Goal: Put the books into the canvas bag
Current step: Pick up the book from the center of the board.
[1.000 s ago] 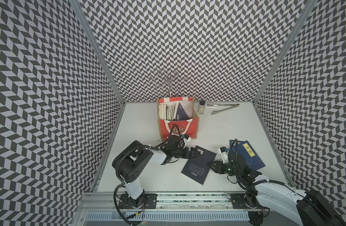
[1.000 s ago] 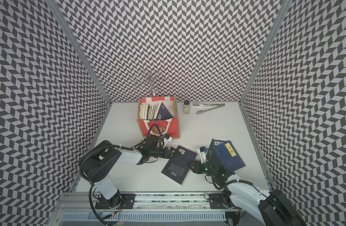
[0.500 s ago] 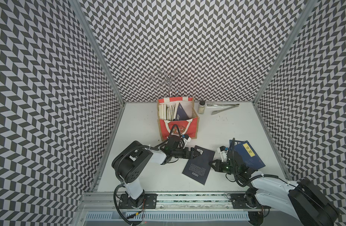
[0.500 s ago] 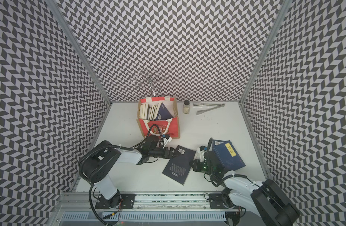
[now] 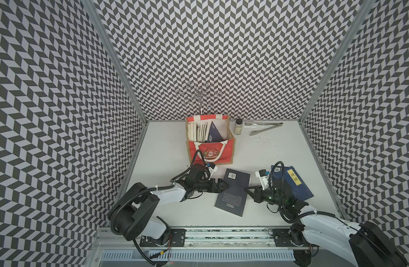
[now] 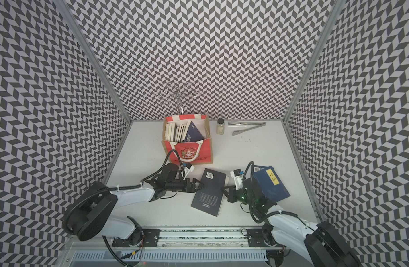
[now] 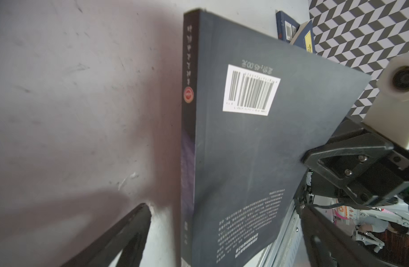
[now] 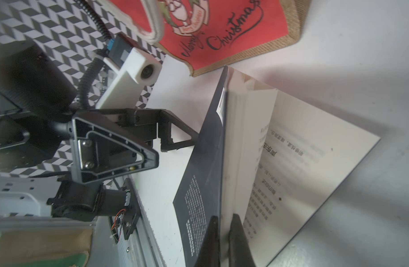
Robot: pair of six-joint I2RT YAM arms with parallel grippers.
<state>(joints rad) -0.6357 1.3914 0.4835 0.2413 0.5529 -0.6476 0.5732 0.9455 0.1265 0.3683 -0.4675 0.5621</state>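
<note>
One bag [image 5: 210, 153], printed "Merry Christmas", stands near the back edge of the worktop [image 5: 166, 161]. It holds a row of upright books [image 5: 197, 133] I cannot count, plus one leaning navy book [image 5: 214, 135]. Three more lie outside. One black book [image 5: 232, 193] is near the front edge, barcode and "45.00" upward. Two stacked navy books [image 5: 296, 187] are by the right edge, the top one yellow-labelled. My right gripper [image 8: 224, 220] is clamped on the black book's raised cover. My left gripper [image 5: 226, 185] gapes wide, fingertips either side of that book's spine edge.
</note>
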